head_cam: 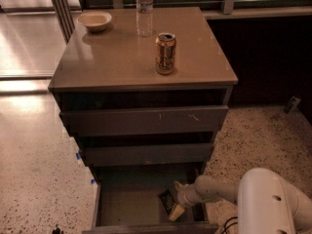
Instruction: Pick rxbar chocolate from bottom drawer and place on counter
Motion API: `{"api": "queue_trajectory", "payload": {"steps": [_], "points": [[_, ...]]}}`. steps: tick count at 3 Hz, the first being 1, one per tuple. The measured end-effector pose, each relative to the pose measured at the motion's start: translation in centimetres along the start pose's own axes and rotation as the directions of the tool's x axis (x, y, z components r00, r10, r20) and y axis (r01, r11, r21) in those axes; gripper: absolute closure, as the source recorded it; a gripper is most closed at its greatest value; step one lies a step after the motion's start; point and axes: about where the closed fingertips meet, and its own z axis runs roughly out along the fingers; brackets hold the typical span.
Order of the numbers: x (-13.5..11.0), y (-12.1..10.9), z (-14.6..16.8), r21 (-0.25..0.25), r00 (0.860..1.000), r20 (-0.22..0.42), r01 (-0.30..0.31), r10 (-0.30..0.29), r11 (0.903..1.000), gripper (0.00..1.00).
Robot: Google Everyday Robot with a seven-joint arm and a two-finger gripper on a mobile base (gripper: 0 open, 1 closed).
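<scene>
The rxbar chocolate [165, 201] is a small dark bar lying on the floor of the bottom drawer [126, 206], which is pulled out from the cabinet. My gripper [174, 199] reaches into that drawer from the right and is open. One pale fingertip sits behind the bar and the other in front of it, so the bar lies between them. The bar still rests on the drawer floor. Above the three drawers, the counter [112, 57] is a smooth tan top.
On the counter stand an orange drink can [165, 53], a clear water bottle [144, 9] and a pale bowl [94, 20]. The two upper drawers [146, 121] are slightly ajar. My white arm [273, 204] fills the lower right. Speckled floor surrounds the cabinet.
</scene>
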Motion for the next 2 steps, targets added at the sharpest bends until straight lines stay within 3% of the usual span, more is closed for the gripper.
{"api": "queue_trajectory", "payload": {"steps": [2], "points": [[0.92, -0.98, 2.02, -0.018, 0.998, 0.060, 0.025, -0.024, 0.9995, 0.06]]}}
